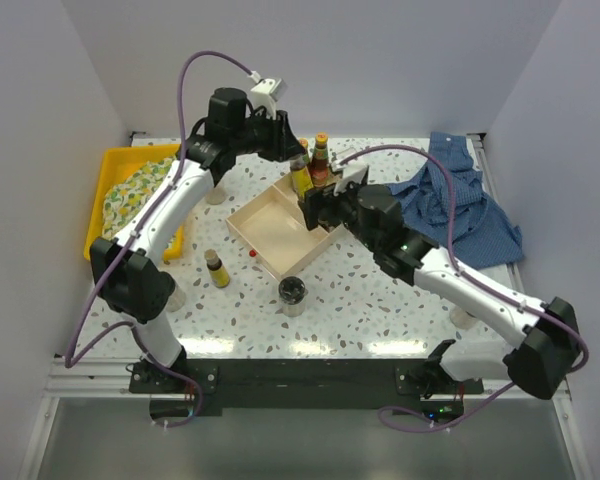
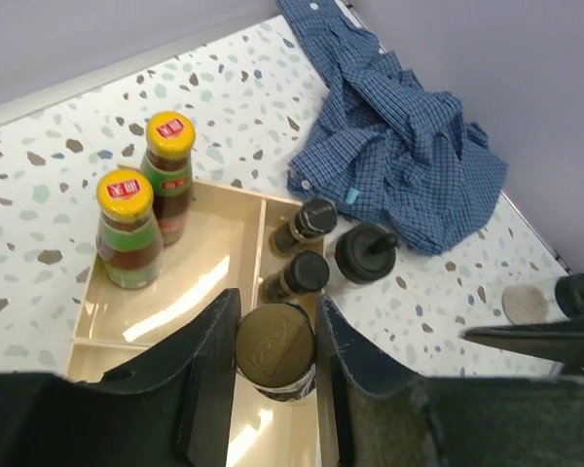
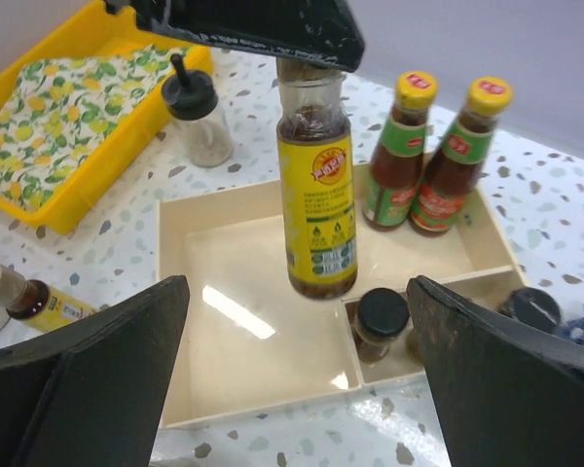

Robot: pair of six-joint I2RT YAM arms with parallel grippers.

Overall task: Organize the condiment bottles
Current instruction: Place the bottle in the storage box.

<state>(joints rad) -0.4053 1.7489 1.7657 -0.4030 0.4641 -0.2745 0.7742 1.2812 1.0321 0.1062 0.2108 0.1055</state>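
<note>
1. Jar (image 1: 293, 292): black lid, on the table, just near of the box's near corner.
2. Small yellow bottle (image 1: 217, 268): dark cap, upright on the table left of the jar, apart from the box.
3. Right gripper (image 1: 315, 208): jaws spread wide, holding nothing, at the box's right side.
4. Box (image 1: 270, 230): pale wood, divided, mid-table.
5. Left gripper (image 2: 277, 304): fingers clamped on the cap of the yellow-labelled bottle (image 3: 317, 195), which hangs upright over the box beside the divider.
6. Dark-capped bottles: one (image 2: 302, 275) and another (image 2: 311, 219), both upright in the narrow right compartment.
7. Nozzle jar (image 2: 365, 251): black lid, on the table just outside the box's right wall.
8. Sauce bottles: two, yellow caps (image 3: 394, 156) (image 3: 457, 161), side by side in the far compartment.
9. Shaker (image 3: 197, 117): clear, black spout, on the table between tray and box.
10. Tray (image 1: 97, 215): yellow, far left, holding a lemon-print cloth (image 1: 140, 190).
11. Shirt (image 1: 460, 200): blue check, crumpled, far right.
</note>
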